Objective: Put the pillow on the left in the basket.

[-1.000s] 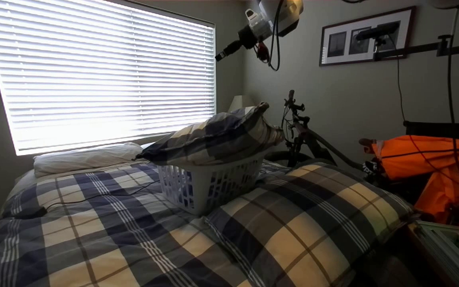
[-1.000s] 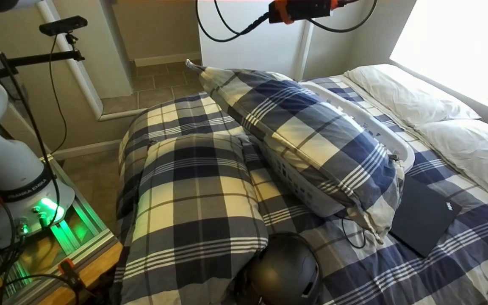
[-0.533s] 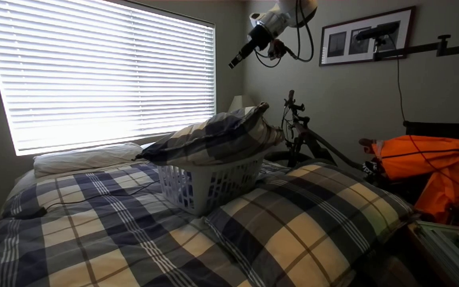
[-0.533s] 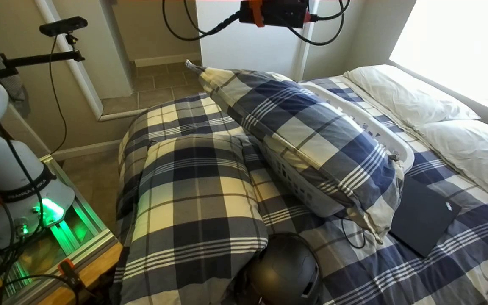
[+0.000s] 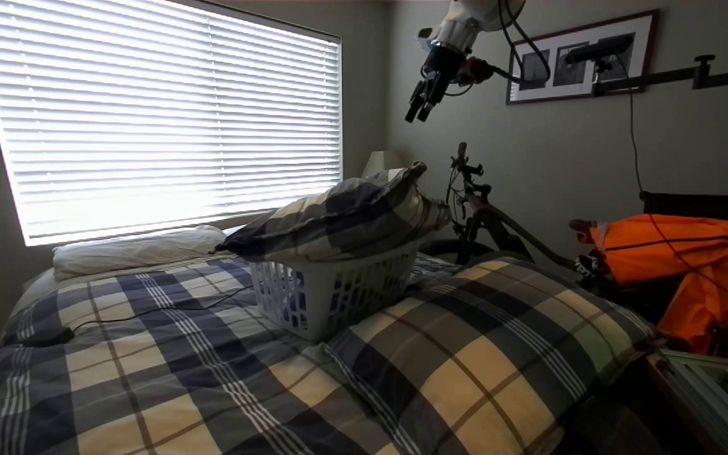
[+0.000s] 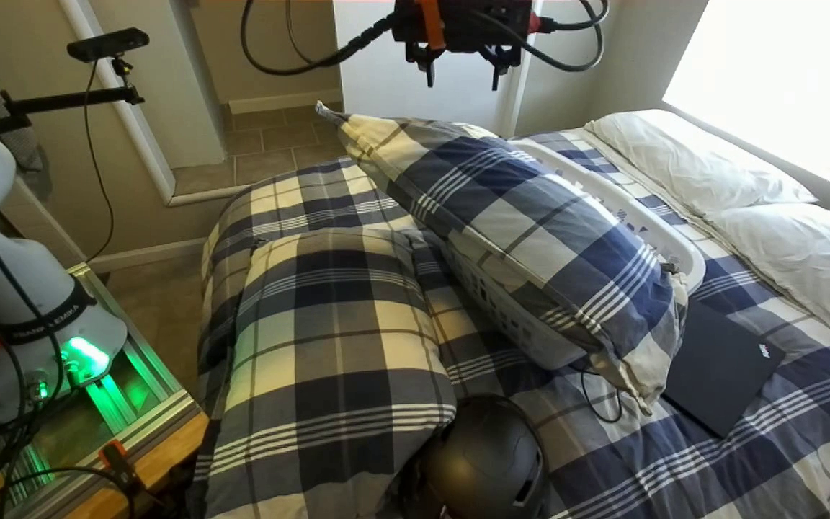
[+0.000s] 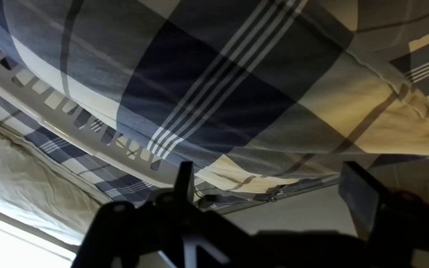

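Note:
The plump plaid pillow (image 5: pixel 339 221) lies tilted across the top of the white latticed basket (image 5: pixel 320 300), resting on its rim. In an exterior view the pillow (image 6: pixel 516 209) lies diagonally, its ends overhanging, and the basket's far rim (image 6: pixel 690 263) shows beside it. My gripper (image 5: pixel 417 118) is open and empty in the air above the pillow, apart from it; it also shows in an exterior view (image 6: pixel 462 85). In the wrist view the jaws (image 7: pixel 266 167) stand wide apart, with the pillow (image 7: pixel 199 85) beyond them and the basket rim (image 7: pixel 69 136) at left. Most of the basket's inside is hidden.
A matching plaid pillow (image 6: pixel 336 346) lies on the bed beside the basket. A black helmet (image 6: pixel 483 458) and a dark laptop (image 6: pixel 721 367) lie near it. White pillows (image 6: pixel 696 155) line the window side. A bicycle (image 5: pixel 484 208) stands behind the bed.
My gripper has moved right in an exterior view and turned to point more downward, its two fingers now showing separately. The fingers have come into view in the other exterior view. The pillows and basket have not moved.

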